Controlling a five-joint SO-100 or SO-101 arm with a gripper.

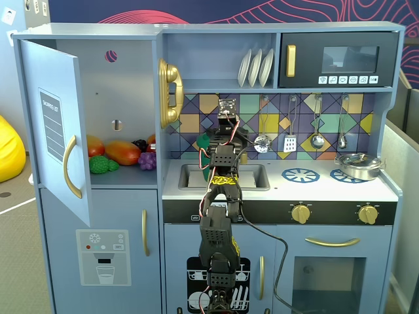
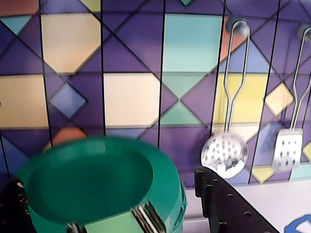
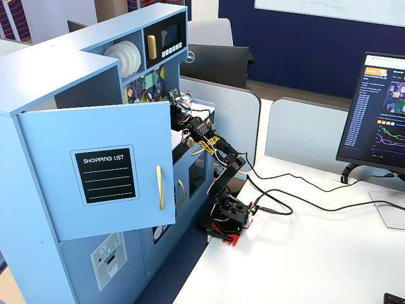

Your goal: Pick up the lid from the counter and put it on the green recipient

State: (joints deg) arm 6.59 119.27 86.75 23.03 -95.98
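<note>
In the wrist view a round dark-green disc with a sunken middle, the lid (image 2: 92, 184), fills the lower left. A second green edge under it on the right reads as the rim of the green recipient (image 2: 179, 216), so the lid seems to lie on top of it. A lighter green strap (image 2: 112, 225) shows at the bottom edge. My gripper (image 2: 108, 179) is open, with one black finger (image 2: 221, 204) right of the lid and apart from it, and the other at the far left. In a fixed view the pot (image 1: 203, 149) stands in the sink, mostly hidden by the arm (image 1: 226, 157).
A slotted spoon (image 2: 224, 154) and a spatula (image 2: 287, 149) hang on the tiled back wall right of the gripper. A silver pot (image 1: 358, 165) sits on the right burner and a blue burner ring (image 1: 300, 174) lies beside the sink (image 1: 252, 176). The cupboard door (image 1: 55, 124) stands open at the left.
</note>
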